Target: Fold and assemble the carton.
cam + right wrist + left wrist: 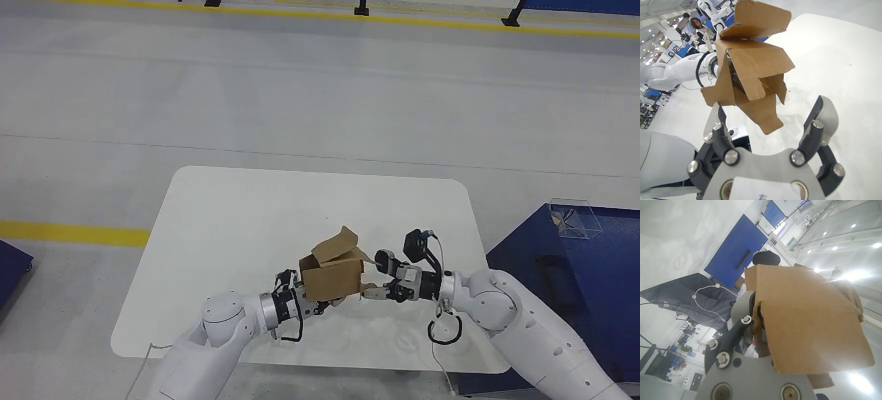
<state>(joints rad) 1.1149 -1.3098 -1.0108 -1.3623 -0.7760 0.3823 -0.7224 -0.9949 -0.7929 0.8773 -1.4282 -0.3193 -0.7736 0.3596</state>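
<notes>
While the left gripper (298,299) clamps the carton (333,272) above the surface's (250,210) middle, the right gripper (770,105), jaws open at its 3 o'clock, could push crookedly and twist it loose.

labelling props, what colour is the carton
The carton is plain brown, clearest in the right wrist view.
</notes>
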